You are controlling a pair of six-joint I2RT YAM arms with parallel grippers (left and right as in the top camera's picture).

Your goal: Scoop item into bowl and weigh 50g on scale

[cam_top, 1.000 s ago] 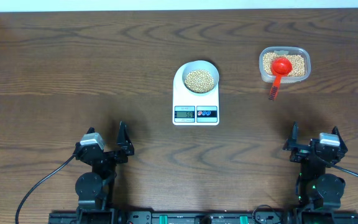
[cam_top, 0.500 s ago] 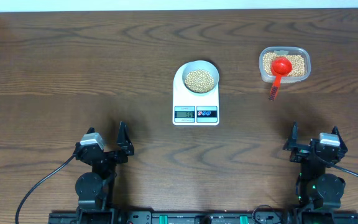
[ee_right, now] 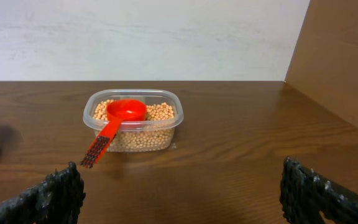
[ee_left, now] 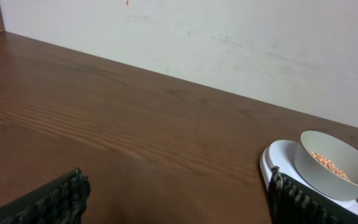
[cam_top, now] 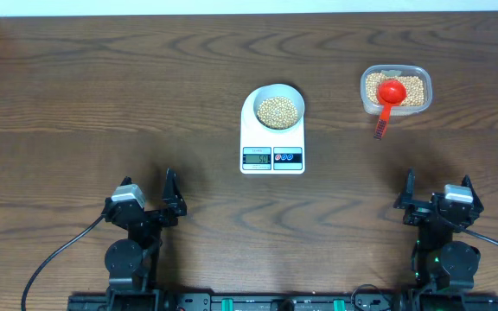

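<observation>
A small white bowl holding tan-yellow beans sits on the flat white scale at the table's middle. From the left wrist view the bowl and scale lie far right. More beans fill a clear plastic tub at the back right, with a red scoop resting in it, handle over the front rim. The tub and scoop lie ahead of the right wrist. My left gripper and right gripper stand open and empty near the front edge.
A white wall runs along the table's far edge. A brown cardboard panel stands at the right side of the table. Bare dark wood lies between the grippers and the scale.
</observation>
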